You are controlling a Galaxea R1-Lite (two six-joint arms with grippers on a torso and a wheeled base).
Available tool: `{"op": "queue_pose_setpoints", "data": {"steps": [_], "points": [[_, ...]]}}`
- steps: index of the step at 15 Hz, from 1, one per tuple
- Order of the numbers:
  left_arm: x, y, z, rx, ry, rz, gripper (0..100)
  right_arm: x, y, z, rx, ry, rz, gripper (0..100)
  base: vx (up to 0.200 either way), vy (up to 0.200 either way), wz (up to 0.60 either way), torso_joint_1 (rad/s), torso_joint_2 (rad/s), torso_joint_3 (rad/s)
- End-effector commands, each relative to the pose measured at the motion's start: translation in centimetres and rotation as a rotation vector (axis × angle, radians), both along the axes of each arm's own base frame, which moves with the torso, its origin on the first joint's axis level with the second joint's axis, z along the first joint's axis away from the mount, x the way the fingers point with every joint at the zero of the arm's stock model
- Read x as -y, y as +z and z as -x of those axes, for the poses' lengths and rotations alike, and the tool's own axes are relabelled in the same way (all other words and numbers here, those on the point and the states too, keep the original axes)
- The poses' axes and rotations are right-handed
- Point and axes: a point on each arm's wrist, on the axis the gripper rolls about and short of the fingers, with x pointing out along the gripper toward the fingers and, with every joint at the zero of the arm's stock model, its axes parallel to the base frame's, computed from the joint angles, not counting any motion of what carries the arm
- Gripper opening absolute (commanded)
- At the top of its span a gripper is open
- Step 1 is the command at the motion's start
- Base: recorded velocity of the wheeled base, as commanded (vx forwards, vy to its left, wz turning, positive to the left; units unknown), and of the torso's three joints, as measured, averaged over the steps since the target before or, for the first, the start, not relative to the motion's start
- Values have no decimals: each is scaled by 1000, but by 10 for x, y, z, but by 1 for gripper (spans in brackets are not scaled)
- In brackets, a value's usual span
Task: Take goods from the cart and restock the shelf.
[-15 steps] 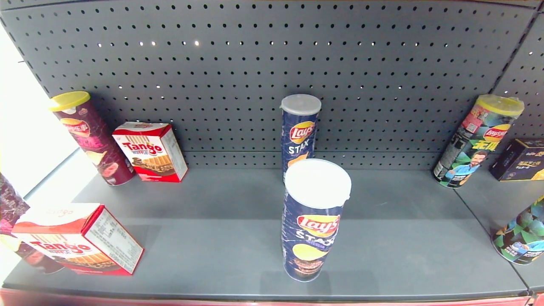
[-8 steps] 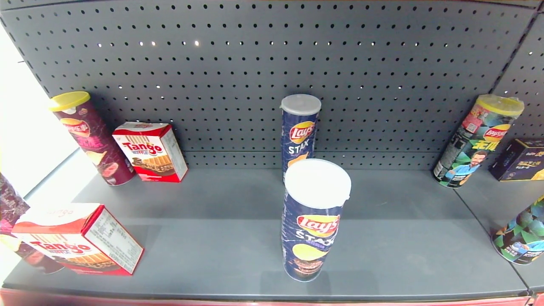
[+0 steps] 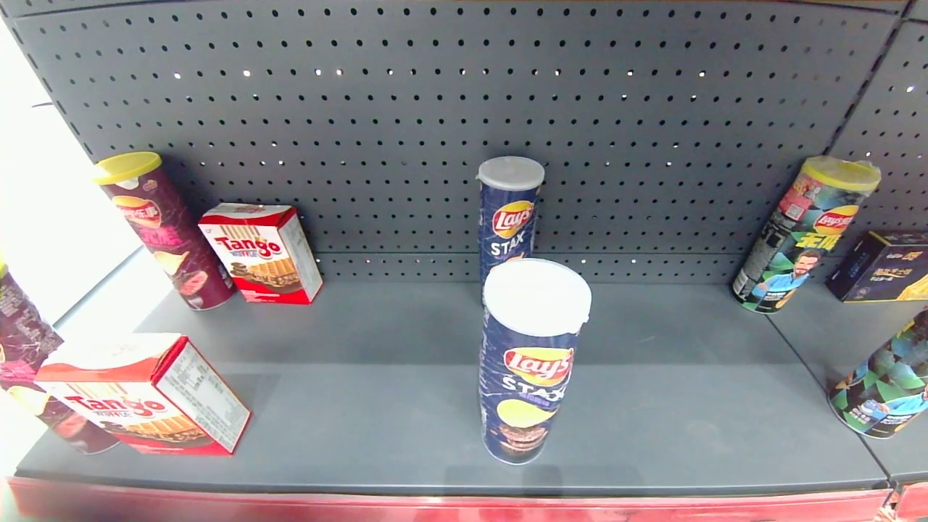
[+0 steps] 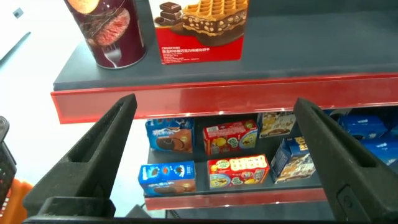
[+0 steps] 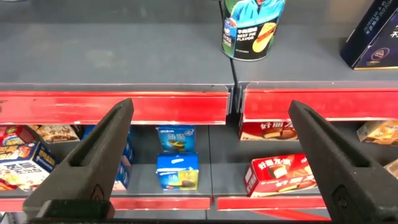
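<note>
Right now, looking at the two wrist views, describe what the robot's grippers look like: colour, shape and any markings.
The left gripper and right gripper look alike. Each has two matte, dark grey to black fingers. They are long, flat-sided wedges that narrow toward the tip, with a stepped notch and a small round hole near the base.

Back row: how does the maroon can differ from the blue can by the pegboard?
The maroon can has a yellow lid; the back blue can has a pale grey one. The maroon can stands at the left beside a red wafer box; the back blue can stands mid-shelf behind the front blue can. Both stand upright.
</note>
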Motion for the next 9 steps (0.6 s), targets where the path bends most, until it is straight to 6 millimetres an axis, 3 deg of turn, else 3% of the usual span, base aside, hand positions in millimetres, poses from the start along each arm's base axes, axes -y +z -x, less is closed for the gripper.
{"op": "queue_pose_setpoints", "data": {"steps": [1, 9], "points": [[0, 0, 0, 0, 0, 0, 100, 0, 0, 0, -2, 0, 0, 100, 0, 0, 0, 0, 0, 0], [0, 0, 0, 0, -2, -5, 100, 0, 0, 0, -2, -2, 0, 100, 0, 0, 0, 0, 0, 0]]}}
